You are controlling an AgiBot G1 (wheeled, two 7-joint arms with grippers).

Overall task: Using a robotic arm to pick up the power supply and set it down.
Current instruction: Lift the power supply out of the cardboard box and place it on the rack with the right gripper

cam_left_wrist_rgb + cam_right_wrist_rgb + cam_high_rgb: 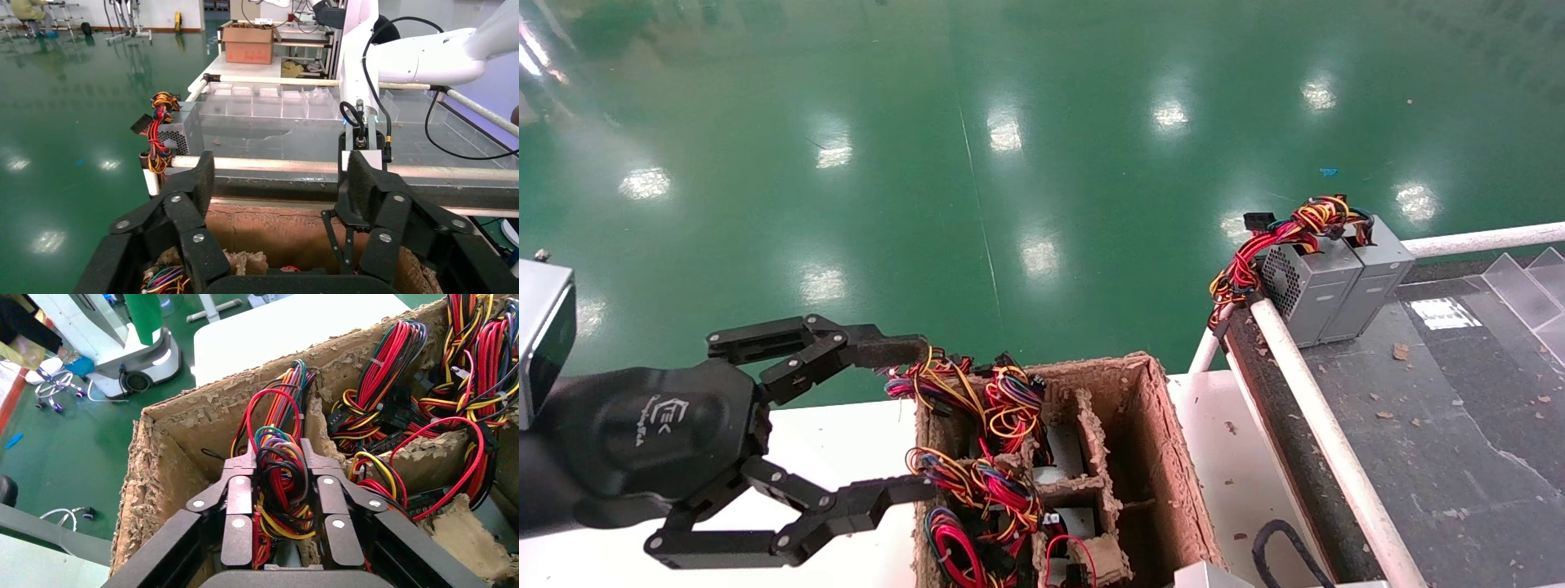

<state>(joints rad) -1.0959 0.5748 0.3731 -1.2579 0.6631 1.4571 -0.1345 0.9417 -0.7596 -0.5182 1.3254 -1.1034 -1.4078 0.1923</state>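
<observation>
In the right wrist view my right gripper (278, 459) is closing on a knotted bundle of red, yellow, blue and black wires. The bundle belongs to the power supply (273, 558), whose grey metal shows just under the wires, low in a compartment of the cardboard box (171, 447). The left wrist view shows the white right arm (428, 55) reaching down into that box (275, 233). My left gripper (923, 416) hovers open at the box's left edge, above other wire bundles (977, 482), holding nothing. Its fingers (202, 177) stand wide apart.
Two more grey boxes with red-orange wires (1328, 286) stand at the far end of the dark belt (1459, 425), behind a white rail (1320, 425). The cardboard box (1164, 457) sits on a white table (846, 433). Clear dividers (1524, 286) line the belt's far right.
</observation>
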